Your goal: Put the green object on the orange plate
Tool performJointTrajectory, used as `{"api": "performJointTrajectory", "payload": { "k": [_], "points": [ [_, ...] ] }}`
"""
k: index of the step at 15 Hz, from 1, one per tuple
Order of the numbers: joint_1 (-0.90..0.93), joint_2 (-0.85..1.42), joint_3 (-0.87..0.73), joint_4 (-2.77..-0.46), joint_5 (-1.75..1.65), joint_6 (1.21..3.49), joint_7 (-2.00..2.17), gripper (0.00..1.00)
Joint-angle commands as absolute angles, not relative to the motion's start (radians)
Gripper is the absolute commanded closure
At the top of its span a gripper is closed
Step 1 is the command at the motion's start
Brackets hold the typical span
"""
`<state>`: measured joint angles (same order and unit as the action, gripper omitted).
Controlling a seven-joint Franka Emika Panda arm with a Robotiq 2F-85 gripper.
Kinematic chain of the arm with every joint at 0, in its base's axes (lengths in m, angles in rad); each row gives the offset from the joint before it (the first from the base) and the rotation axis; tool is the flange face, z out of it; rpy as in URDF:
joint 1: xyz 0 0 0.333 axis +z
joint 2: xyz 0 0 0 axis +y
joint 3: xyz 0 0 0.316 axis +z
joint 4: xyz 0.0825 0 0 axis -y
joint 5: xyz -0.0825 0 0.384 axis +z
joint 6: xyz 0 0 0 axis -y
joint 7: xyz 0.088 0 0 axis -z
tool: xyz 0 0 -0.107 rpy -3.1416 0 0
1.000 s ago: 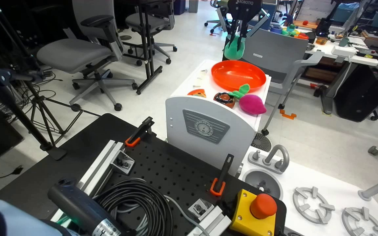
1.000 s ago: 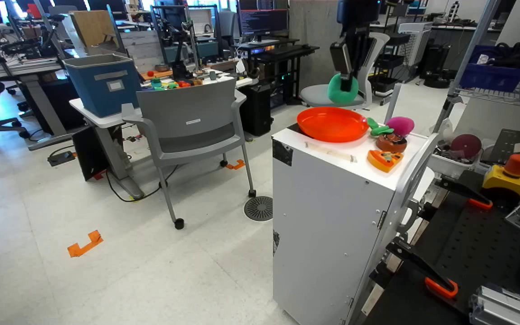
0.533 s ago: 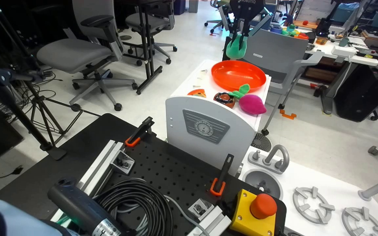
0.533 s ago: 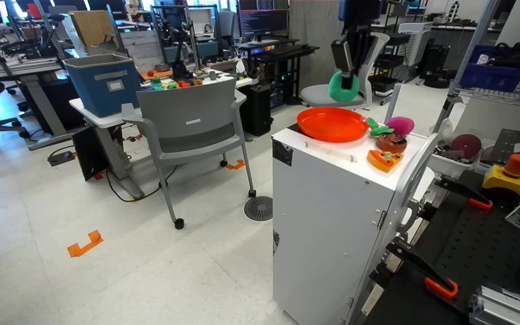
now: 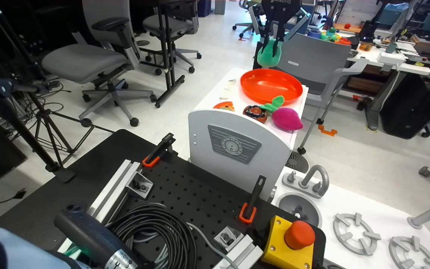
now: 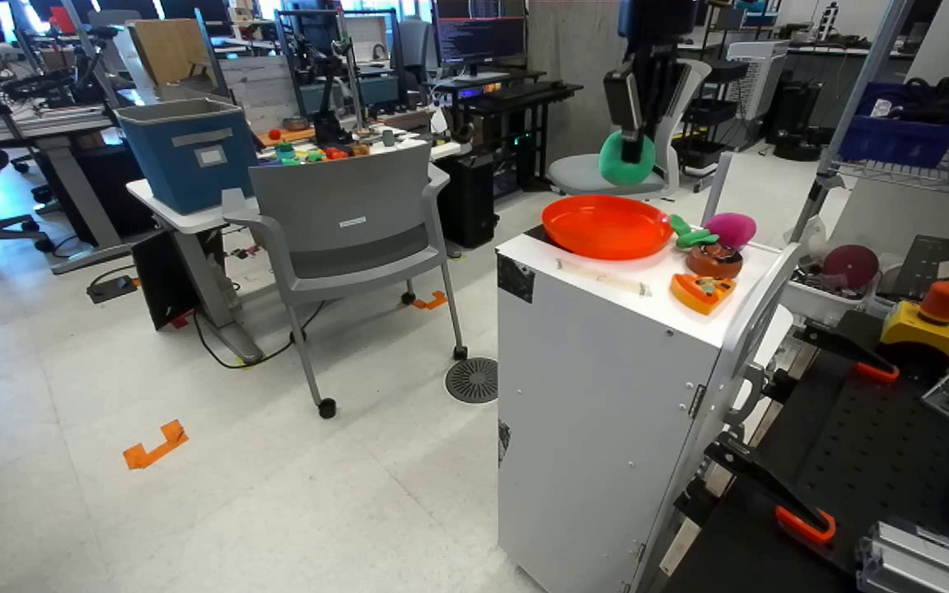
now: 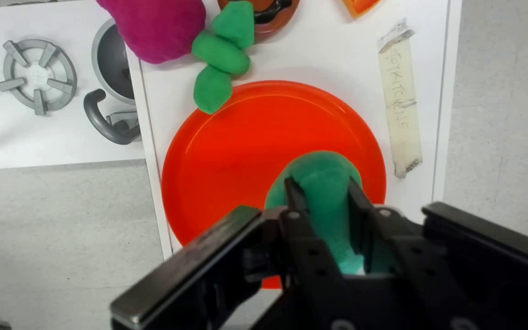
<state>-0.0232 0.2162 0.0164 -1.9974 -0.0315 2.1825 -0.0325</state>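
Wrist view: the gripper [image 7: 322, 185] has its jaws pinched on the green ball [image 7: 322, 206]. Both exterior views show the ball up in the air over the orange plate [image 7: 227, 156], apart from it. A green leaf [image 7: 213, 89] laps over the plate's edge; a pink toy [image 7: 163, 27] and a round brown toy [image 6: 713, 262] sit near the plate.

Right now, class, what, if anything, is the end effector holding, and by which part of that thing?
The green object: the end effector grips it on opposite sides of its upper part, leaving its rounded lower end free.
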Motion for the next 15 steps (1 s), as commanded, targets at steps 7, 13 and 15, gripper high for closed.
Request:
{"api": "performJointTrajectory", "payload": {
  "k": [7,13,15],
  "points": [
    [-0.022,0.187,0.012,-2.026,-0.001,2.207,-0.037,0.02],
    [-0.022,0.184,0.012,-2.028,-0.001,2.209,-0.036,0.00],
    [-0.022,0.183,0.012,-2.029,-0.001,2.210,-0.036,0.00]
  ]
}}
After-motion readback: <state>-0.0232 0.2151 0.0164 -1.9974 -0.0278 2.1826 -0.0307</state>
